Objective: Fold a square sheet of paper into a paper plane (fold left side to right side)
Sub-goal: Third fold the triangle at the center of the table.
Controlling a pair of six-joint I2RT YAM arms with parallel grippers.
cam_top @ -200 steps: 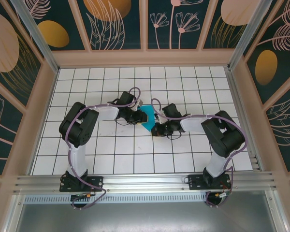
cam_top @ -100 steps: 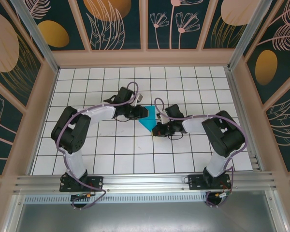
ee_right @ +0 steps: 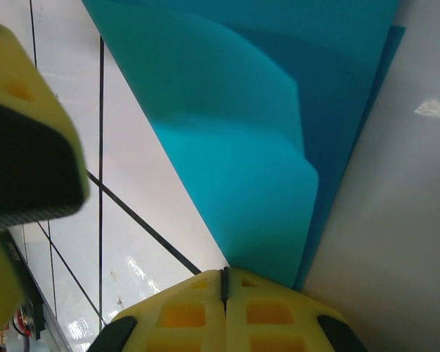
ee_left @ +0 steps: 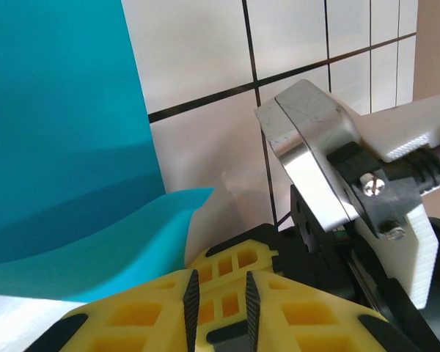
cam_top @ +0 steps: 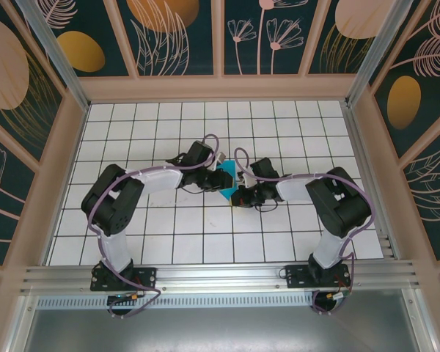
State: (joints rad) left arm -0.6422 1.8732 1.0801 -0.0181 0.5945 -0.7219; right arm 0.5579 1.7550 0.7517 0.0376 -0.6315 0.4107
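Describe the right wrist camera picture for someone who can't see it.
A folded teal sheet of paper slants across the picture on a white table with black grid lines. At the bottom edge, shut yellow jaws meet the paper's lower tip; a blurred yellow and black part looms at the left.

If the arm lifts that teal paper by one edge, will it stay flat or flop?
Probably floppy: the paper bows up in a soft curl near the left gripper. Likely very light, being a thin sheet. It may slide on the glossy table if pushed.
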